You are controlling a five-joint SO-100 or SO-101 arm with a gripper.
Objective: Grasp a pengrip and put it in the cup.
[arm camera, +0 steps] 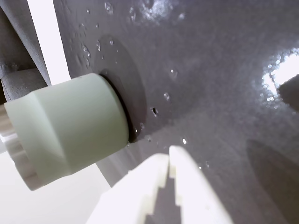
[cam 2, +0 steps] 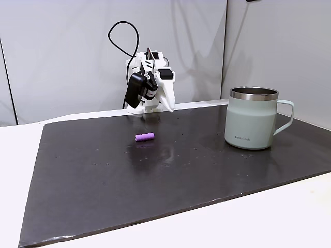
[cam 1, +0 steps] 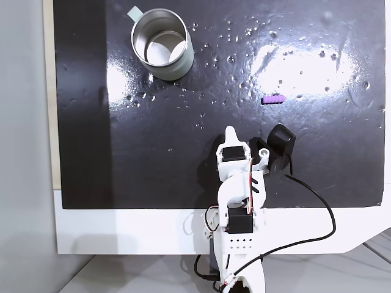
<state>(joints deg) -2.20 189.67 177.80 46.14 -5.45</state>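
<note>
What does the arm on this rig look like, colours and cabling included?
The arm is white printed plastic with black servo blocks set into its joints. A black camera module sits beside the gripper, whose white fingers have stepped, toothed inner edges. A black cable loops off to the base.

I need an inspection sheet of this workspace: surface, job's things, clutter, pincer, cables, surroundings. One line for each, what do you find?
Surface: black mat, glossy and pitted, on a white table.
Job's things: purple pengrip lies flat on the mat, free, far from the cup; cup stands upright, nothing seen inside.
Clutter: nothing seen.
Pincer: pincer shut, holding nothing, off the mat in a fixed view; tips together in the wrist view.
Cables: black cable loops from the wrist camera over the mat edge to the arm's base.
Surroundings: pale grey wall behind the table.
</note>
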